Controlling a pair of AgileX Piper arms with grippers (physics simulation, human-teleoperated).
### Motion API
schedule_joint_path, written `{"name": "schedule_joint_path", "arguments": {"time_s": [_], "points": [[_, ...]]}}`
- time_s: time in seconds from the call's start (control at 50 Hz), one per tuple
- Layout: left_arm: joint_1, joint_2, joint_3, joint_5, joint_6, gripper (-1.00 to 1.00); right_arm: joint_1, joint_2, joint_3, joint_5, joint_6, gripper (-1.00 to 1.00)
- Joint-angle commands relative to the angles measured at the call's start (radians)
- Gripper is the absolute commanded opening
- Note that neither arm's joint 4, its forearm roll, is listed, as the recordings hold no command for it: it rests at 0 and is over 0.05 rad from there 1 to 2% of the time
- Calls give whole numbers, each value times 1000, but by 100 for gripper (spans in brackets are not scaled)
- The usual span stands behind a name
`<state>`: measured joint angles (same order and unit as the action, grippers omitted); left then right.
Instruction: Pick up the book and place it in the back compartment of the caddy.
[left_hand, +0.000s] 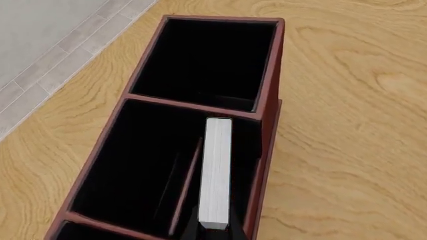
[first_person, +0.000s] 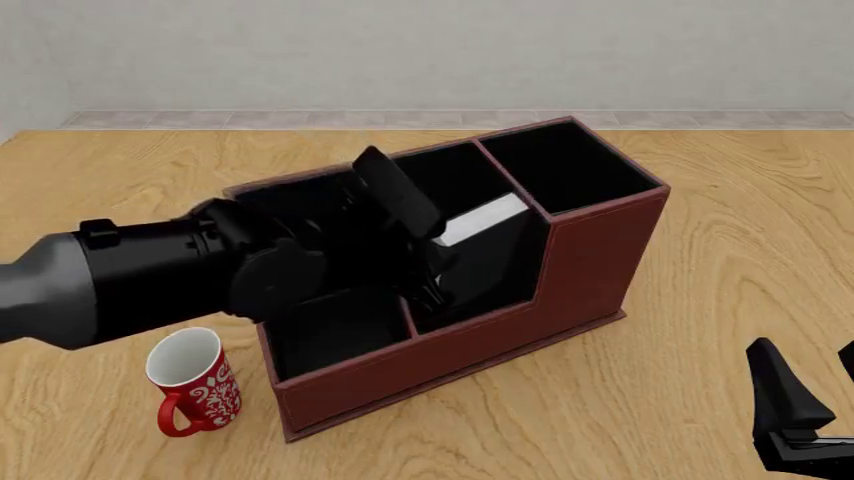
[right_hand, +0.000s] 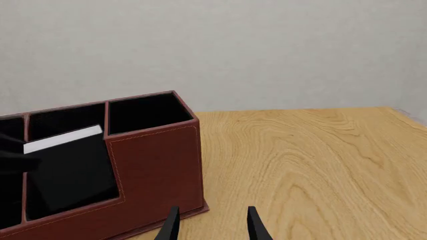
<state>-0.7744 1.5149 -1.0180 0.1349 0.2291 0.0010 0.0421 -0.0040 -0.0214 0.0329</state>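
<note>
The dark red-brown caddy (first_person: 587, 270) stands mid-table, with its rim (left_hand: 267, 75) under the left wrist camera. My left gripper (first_person: 434, 255) reaches down into it, shut on the black book (first_person: 483, 218). The book's white page block (left_hand: 217, 170) faces up. It stands slightly tilted inside the narrow back compartment (left_hand: 244, 145), between the low divider (left_hand: 187, 190) and the caddy's low wall. The right wrist view shows the book's black cover (right_hand: 67, 170) behind that low wall (right_hand: 157, 165). My right gripper (first_person: 811, 375) waits open near the front right, its fingertips (right_hand: 172, 225) empty.
A red and white mug (first_person: 187, 380) stands beside the caddy's left front corner, under my left arm. The tall square end cell (first_person: 574, 165) lies just past the book. A grey tiled floor (left_hand: 47, 45) shows beyond the table edge.
</note>
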Motion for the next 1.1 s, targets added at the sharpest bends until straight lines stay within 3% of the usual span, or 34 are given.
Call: {"name": "schedule_joint_path", "arguments": {"time_s": [0.02, 0.1, 0.12, 0.72, 1.1], "points": [[4, 8, -13, -11, 12, -100, 0, 0, 0, 0, 0, 100], [9, 10, -16, -12, 16, -100, 0, 0, 0, 0, 0, 100], [8, 10, -16, -10, 15, 100, 0, -1, 0, 0, 0, 100], [0, -14, -1, -9, 5, 100, 0, 0, 0, 0, 0, 100], [-32, -132, 54, 22, 5, 100, 0, 0, 0, 0, 0, 100]]}}
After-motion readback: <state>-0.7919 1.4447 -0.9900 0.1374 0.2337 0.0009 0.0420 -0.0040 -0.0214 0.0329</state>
